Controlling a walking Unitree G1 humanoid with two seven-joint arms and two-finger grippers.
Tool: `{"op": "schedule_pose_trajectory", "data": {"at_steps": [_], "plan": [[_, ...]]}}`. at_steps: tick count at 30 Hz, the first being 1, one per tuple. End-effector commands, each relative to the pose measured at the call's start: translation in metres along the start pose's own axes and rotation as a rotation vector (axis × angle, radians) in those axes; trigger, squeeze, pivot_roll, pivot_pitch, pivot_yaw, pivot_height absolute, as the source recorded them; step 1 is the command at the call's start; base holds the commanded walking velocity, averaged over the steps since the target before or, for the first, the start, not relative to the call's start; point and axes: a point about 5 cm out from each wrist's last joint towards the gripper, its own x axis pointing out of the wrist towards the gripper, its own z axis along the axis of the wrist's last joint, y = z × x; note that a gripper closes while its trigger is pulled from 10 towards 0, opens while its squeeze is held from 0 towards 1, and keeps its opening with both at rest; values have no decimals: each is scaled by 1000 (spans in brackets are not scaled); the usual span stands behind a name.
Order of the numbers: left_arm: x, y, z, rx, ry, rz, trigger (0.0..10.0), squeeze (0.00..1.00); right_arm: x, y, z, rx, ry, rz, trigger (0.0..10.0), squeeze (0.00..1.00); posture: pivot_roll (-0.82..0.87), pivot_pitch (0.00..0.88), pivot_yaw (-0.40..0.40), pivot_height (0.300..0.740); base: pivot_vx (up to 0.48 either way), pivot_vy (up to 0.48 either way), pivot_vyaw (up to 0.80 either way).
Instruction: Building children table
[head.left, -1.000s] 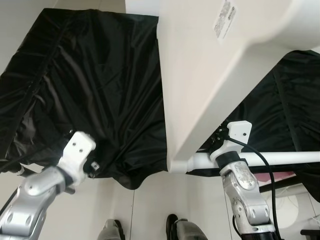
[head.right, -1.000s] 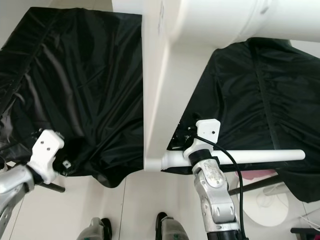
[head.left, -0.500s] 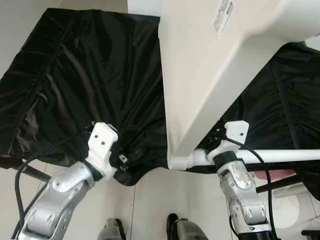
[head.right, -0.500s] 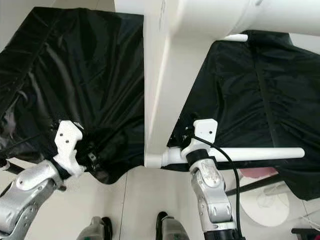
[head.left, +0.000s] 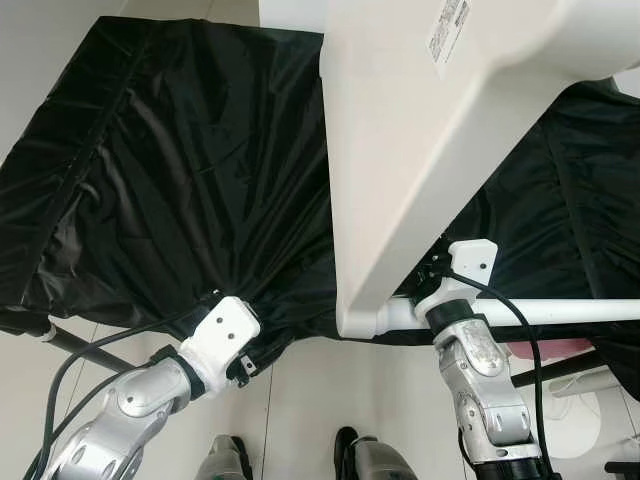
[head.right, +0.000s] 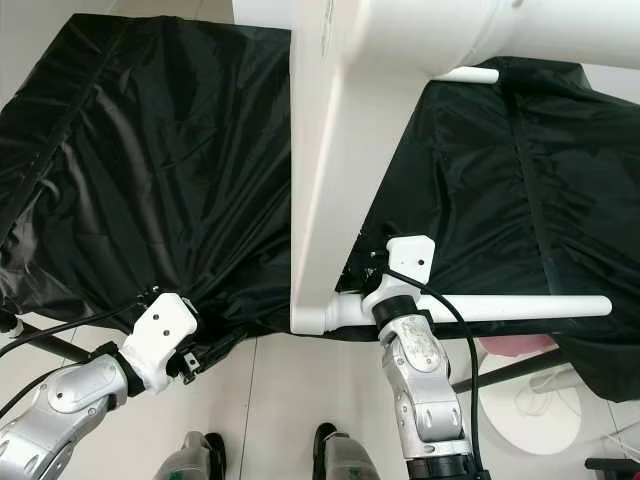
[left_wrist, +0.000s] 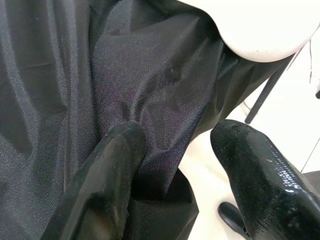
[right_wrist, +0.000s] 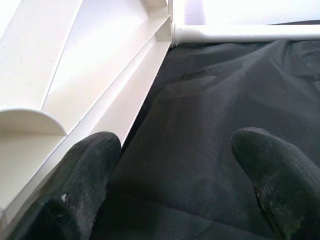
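1. Right gripper (right_wrist: 175, 185), fingers apart, sits beneath the tilted white tabletop (head.left: 420, 180), by its near corner, where a leg (head.left: 560, 313) juts right.
2. Left gripper (left_wrist: 175, 170), open, presses one finger (left_wrist: 107, 170) into the black cloth (head.left: 190, 170) at its near edge.
3. Wrist view reveals ribs under the tabletop.

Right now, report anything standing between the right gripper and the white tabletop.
Nothing visible does. The right gripper is open over the black cloth, one finger beside the white tabletop edge, just apart from it, and no object lies in the gap.
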Motion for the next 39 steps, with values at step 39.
{"op": "schedule_pose_trajectory", "data": {"at_steps": [39], "plan": [[-29,10,43,-12,-157,-115,10000,0,-35,-19,-3,63,62,63,10000,0,94,210,-45,740,0,0,0]]}}
